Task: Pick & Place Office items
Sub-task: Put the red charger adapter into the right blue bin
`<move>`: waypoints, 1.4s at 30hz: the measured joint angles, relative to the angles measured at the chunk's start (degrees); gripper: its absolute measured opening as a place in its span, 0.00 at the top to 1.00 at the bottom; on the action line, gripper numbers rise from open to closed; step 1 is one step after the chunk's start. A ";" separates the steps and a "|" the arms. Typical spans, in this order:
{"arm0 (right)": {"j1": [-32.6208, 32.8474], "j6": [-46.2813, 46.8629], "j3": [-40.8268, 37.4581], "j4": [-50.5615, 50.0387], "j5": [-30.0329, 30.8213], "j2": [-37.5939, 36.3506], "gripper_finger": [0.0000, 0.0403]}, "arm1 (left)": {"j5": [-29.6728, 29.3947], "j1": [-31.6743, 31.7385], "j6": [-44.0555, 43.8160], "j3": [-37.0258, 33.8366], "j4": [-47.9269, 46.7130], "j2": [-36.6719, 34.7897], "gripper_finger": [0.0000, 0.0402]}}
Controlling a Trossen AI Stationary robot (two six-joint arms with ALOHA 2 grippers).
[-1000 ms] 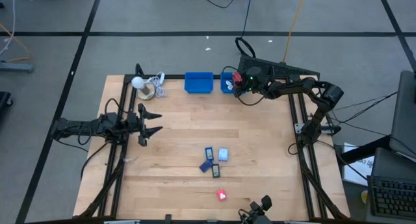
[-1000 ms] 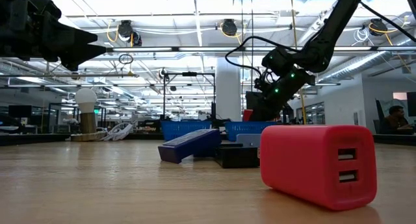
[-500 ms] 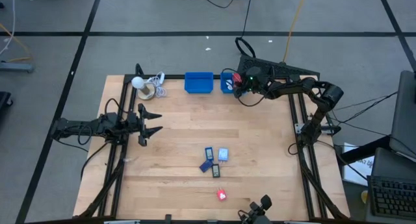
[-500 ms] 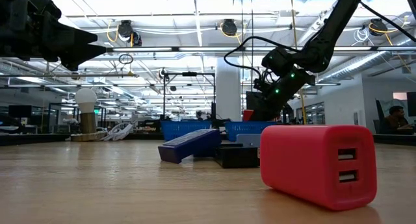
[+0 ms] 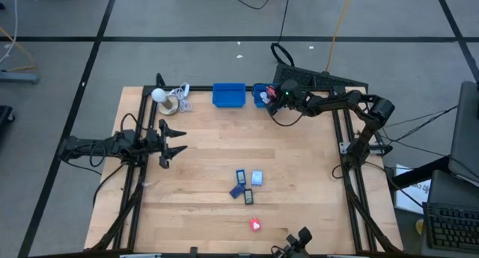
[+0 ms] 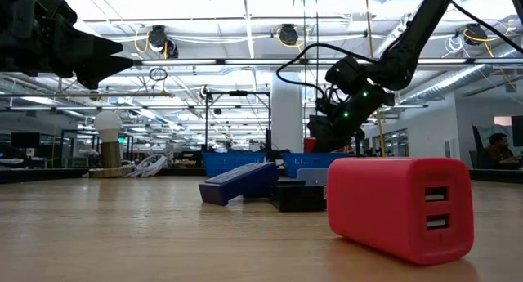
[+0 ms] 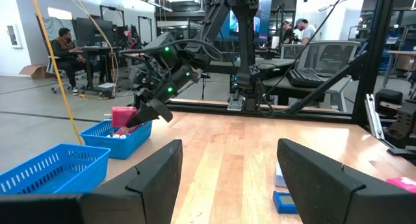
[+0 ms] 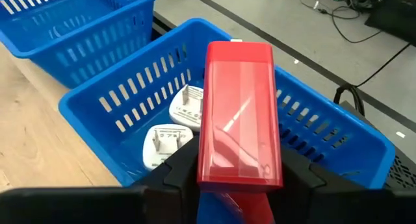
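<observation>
Bench (image 5: 209,153): wooden, with both my arms over it. My work is at its far edge, where the two blue bins sit side by side.

Small blue bin (image 8: 130,104): directly under and ahead of my right tool (image 8: 224,175). I hold here because this looks like the drop spot; two white plug adapters (image 8: 170,145) already lie on its floor, below the tool tip. The larger blue bin (image 5: 229,95) stands just beside it, away from my right arm's base, and I cannot see anything in it.

Red block (image 8: 239,113): clamped between my right tool's fingers, which are nearly closed on its lower end. It sticks out forward over the small bin's inside, clear of the rim, so a release should let it fall inside, not onto the bench.

Left tool (image 5: 174,140): waiting with fingers spread and nothing in them, well apart from the bins, facing across the bench.

Remaining office items (image 5: 247,183): a cluster of dark blue and light blue pieces well behind my right tool, toward the near edge; a red charger block (image 5: 255,225) lies beyond them, nearer that edge. My judgement is these are the next picks.
</observation>
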 joint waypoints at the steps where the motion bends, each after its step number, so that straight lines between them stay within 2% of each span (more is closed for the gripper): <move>1: 0.04 0.01 0.00 -0.02 0.00 0.00 0.68 | 0.00 0.01 0.02 0.00 0.00 0.00 0.36; 42: 0.02 0.46 0.00 -0.02 -0.01 0.00 0.68 | 0.00 0.00 0.06 0.00 -0.02 0.00 0.36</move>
